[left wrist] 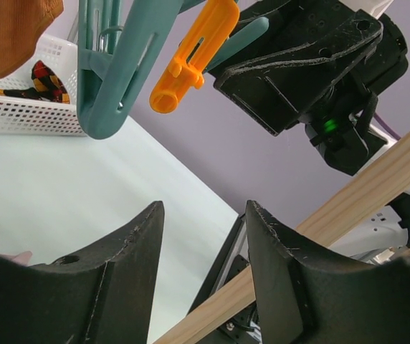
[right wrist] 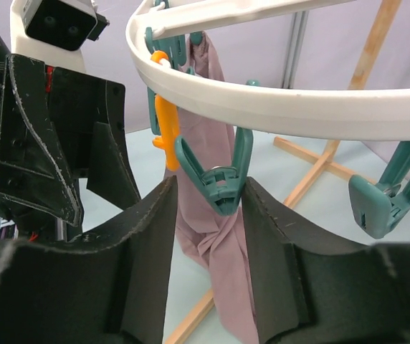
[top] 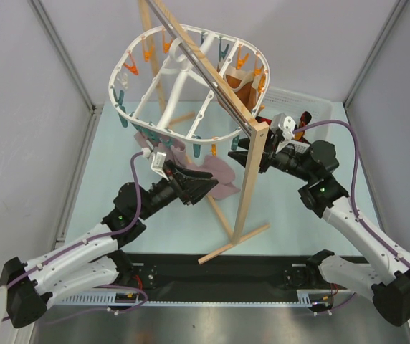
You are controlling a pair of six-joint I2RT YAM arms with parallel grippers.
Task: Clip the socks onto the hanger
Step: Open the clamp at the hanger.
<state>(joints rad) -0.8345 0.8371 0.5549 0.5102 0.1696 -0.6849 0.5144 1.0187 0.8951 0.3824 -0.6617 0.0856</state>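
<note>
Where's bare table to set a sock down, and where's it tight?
Bare: table left of the left arm; also between the wooden stand and right arm. Crowded: under the hanger near rim, where left gripper, right gripper and mauve cloth meet.

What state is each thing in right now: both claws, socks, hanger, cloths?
left gripper: open, empty.
right gripper: open, teal clip between its fingers.
socks: unclipped, in the white basket.
hanger: hanging from the wooden stand.
mauve cloth: clipped, hanging.
orange garment: hanging from hanger.
</note>
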